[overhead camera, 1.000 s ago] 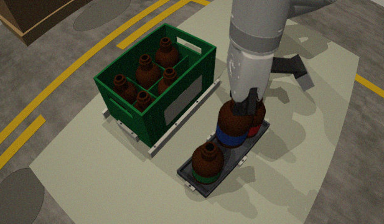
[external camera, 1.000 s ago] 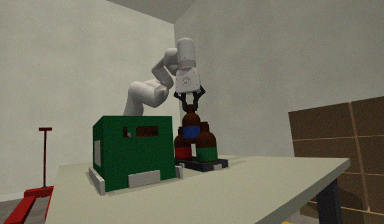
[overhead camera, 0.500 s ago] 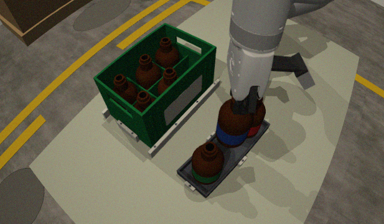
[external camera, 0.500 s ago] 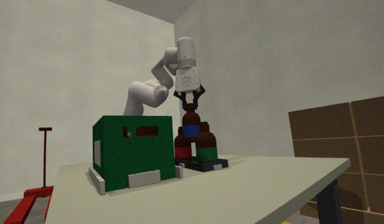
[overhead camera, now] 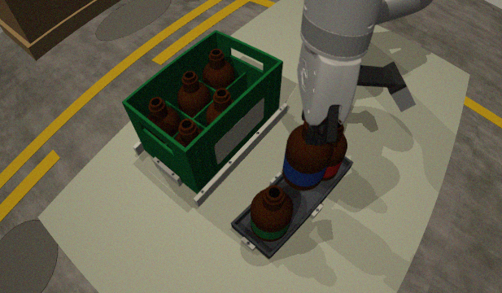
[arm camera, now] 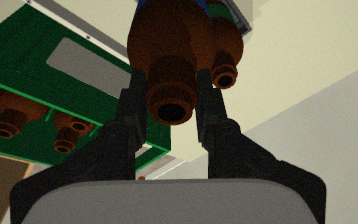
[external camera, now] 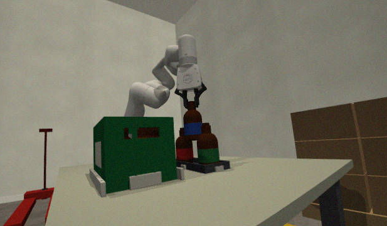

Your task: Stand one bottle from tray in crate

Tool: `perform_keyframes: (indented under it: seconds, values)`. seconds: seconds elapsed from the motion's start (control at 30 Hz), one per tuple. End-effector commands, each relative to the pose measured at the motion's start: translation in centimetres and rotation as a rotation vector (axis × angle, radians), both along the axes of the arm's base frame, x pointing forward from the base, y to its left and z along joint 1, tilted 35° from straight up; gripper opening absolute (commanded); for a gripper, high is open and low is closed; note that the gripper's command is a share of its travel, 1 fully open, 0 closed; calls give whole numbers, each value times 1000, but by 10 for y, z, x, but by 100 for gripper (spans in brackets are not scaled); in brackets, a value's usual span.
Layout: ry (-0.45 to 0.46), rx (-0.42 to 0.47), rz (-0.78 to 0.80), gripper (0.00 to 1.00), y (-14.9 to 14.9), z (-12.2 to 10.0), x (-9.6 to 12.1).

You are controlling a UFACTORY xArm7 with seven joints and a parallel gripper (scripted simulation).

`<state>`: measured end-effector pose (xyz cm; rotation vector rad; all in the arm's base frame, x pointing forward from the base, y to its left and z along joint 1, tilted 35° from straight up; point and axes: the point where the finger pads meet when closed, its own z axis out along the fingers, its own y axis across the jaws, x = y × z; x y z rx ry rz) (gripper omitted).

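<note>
My gripper [overhead camera: 323, 131] [external camera: 192, 101] [arm camera: 171, 85] is shut on the neck of a brown bottle with a blue label [overhead camera: 305, 163] [external camera: 192, 123] [arm camera: 167, 45] and holds it upright above the dark tray [overhead camera: 303, 212] [external camera: 209, 167]. A bottle with a green label [overhead camera: 271, 212] [external camera: 207, 145] [arm camera: 223, 50] and one with a red label [overhead camera: 338, 156] [external camera: 184, 147] stand on the tray. The green crate [overhead camera: 234, 122] [external camera: 135, 154] [arm camera: 25, 60] stands left of the tray with several brown bottles [overhead camera: 191, 94] in its cells; its back right corner cell shows no bottle.
White cleats [overhead camera: 240, 156] [external camera: 145, 180] line the crate's base and the tray. The table [overhead camera: 124, 228] [external camera: 243, 191] edge lies to the right. Cardboard boxes [external camera: 353, 144] stand beyond it, and a red pallet jack [external camera: 30, 198] stands on the left.
</note>
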<state>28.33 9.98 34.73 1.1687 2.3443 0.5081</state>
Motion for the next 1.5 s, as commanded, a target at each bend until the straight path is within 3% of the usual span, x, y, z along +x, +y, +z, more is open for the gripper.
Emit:
perform_keyframes:
  seconds: [0.0,1.47]
  values:
    - [-3,0,1,0,-1,7,-4]
    - [-3,0,1,0,-3,21,-13]
